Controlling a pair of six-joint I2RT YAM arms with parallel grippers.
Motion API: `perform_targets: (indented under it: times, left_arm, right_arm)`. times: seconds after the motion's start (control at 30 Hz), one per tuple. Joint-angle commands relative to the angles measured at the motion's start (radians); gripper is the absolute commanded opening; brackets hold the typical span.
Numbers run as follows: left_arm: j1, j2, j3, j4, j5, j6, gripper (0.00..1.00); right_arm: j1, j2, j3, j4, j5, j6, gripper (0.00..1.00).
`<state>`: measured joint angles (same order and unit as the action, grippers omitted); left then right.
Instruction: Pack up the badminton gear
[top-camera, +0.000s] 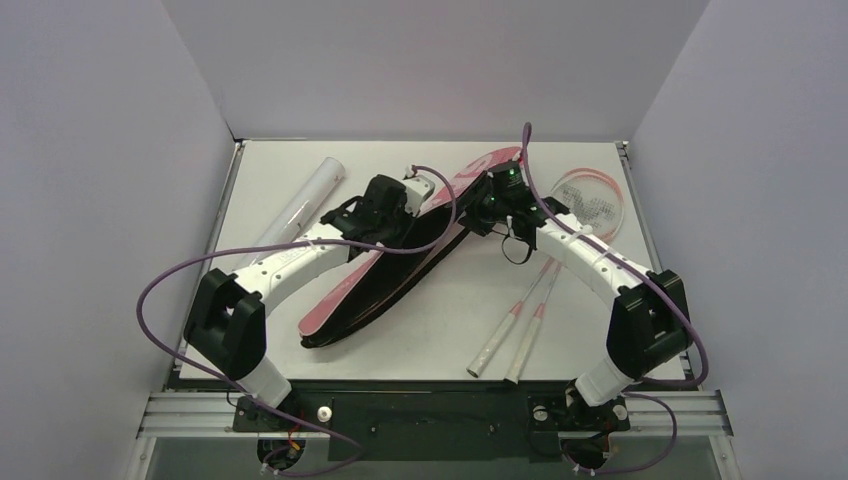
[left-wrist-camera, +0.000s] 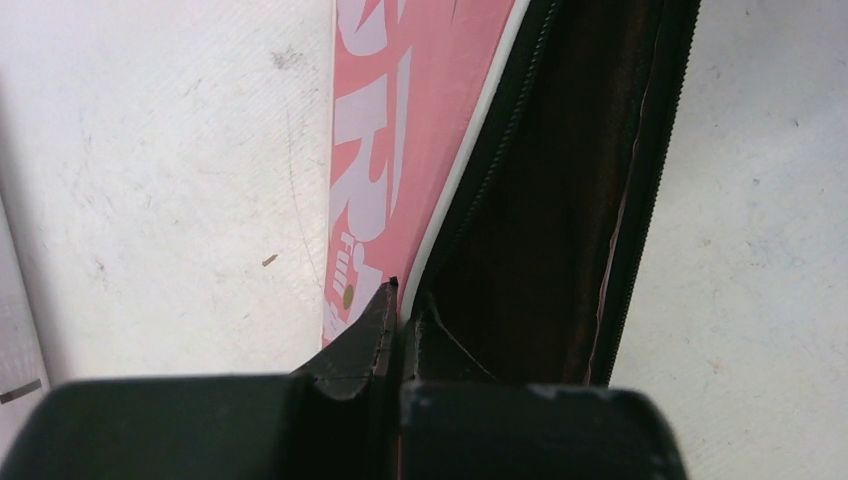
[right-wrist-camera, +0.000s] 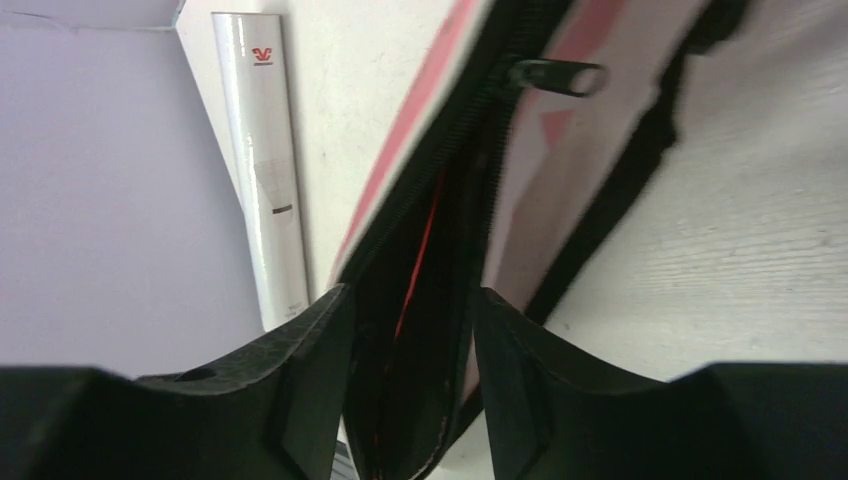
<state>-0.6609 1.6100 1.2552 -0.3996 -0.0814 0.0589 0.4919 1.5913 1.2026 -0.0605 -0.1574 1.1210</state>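
Observation:
The pink "SPORT" cover (top-camera: 340, 298) lies diagonally across the table's middle, unzipped, with its black lining showing. My left gripper (top-camera: 428, 195) is shut on the edge of the cover's pink top flap (left-wrist-camera: 400, 120), pinched between the jaws (left-wrist-camera: 403, 310). My right gripper (top-camera: 483, 212) is open at the cover's far end, and its jaws (right-wrist-camera: 410, 390) straddle the open black mouth of the cover (right-wrist-camera: 430, 250). Two pink-and-white rackets (top-camera: 585, 200) lie on the right. The white tube (top-camera: 300, 205) lies at the back left and also shows in the right wrist view (right-wrist-camera: 265, 170). No shuttlecocks are in view.
The racket handles (top-camera: 510, 335) reach toward the front edge, right of the cover. A zipper pull (right-wrist-camera: 555, 75) sits on the cover's edge ahead of my right gripper. The white table (top-camera: 440, 320) is walled at the back and sides.

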Motion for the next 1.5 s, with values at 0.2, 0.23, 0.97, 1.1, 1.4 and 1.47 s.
perform_targets:
  times: [0.2, 0.23, 0.97, 1.1, 1.4, 1.47]
  left_arm:
    - [0.077, -0.023, 0.045, -0.027, -0.027, -0.117, 0.00]
    - [0.075, -0.018, 0.042, -0.032, -0.020, -0.119, 0.00]
    - [0.073, 0.069, 0.074, -0.025, 0.205, -0.160, 0.00]
    - [0.080, 0.071, 0.087, -0.028, 0.207, -0.159, 0.00]
    - [0.083, 0.075, 0.095, -0.031, 0.218, -0.157, 0.00]
    - [0.084, 0.076, 0.096, -0.031, 0.219, -0.157, 0.00]
  right_arm:
    - [-0.221, -0.163, -0.108, -0.264, 0.084, -0.156, 0.54]
    - [-0.241, -0.165, -0.117, -0.284, 0.112, -0.165, 0.52]
    - [-0.344, 0.026, -0.183, -0.390, 0.410, -0.300, 0.33]
    - [-0.342, 0.063, -0.190, -0.368, 0.393, -0.294, 0.31]
    - [-0.333, 0.116, -0.185, -0.338, 0.374, -0.287, 0.28]
    - [-0.332, 0.127, -0.180, -0.334, 0.371, -0.289, 0.25]
